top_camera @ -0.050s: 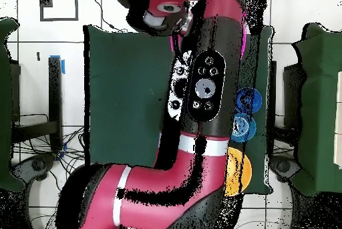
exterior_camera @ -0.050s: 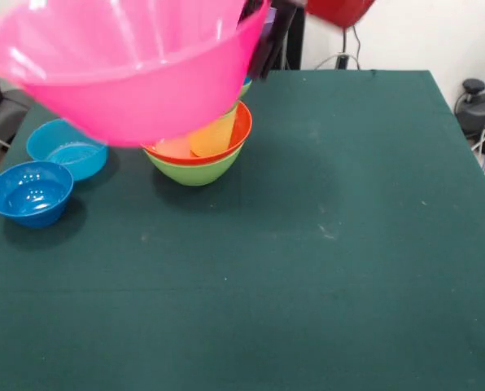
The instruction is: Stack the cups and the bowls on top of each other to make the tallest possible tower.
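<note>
Front view: a large pink bowl [exterior_camera @ -0.050s: 133, 69] hangs tilted in the air, filling the upper left of the picture. At its right rim a dark part of the hand [exterior_camera @ -0.050s: 268, 37] shows against the bowl's edge; its fingers are closed on the rim. Directly below the bowl and the hand stands the tower [exterior_camera @ -0.050s: 200, 147] on the green counter [exterior_camera @ -0.050s: 348, 244]: a green bowl [exterior_camera @ -0.050s: 195, 171] at the bottom, a red-orange bowl [exterior_camera @ -0.050s: 218, 147] nested in it, and a yellow cup [exterior_camera @ -0.050s: 214, 134] leaning inside that. Well off to the side of the hand, past the pink bowl, two blue bowls rest on the counter, a light-blue one [exterior_camera @ -0.050s: 66, 148] and a darker one [exterior_camera @ -0.050s: 29, 192], just beside each other.

Overhead view: the red and black arm [top_camera @ -0.050s: 200, 93] covers the middle of the counter and hides the hand. Beside the arm two blue bowls [top_camera @ -0.050s: 244, 113] and an orange bowl [top_camera @ -0.050s: 239, 171] show.
</note>
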`<state>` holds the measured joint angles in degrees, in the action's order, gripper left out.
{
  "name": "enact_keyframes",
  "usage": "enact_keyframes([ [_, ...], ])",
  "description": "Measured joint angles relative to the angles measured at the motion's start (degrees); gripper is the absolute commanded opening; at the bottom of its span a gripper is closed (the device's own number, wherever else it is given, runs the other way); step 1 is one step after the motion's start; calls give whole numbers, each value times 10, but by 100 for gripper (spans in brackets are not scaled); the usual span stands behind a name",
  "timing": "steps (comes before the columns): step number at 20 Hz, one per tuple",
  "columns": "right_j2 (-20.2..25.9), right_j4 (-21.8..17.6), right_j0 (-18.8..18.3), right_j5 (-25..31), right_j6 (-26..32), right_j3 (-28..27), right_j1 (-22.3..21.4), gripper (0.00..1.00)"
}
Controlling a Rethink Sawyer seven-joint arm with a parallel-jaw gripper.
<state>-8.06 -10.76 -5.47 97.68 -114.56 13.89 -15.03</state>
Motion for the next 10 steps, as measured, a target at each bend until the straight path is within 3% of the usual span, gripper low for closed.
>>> enact_keyframes([
  [7, -17, 13, 14, 0, 0, 50, -58, 0],
  [10, -24, 27, 24, -2, 0, 104, -99, 0],
])
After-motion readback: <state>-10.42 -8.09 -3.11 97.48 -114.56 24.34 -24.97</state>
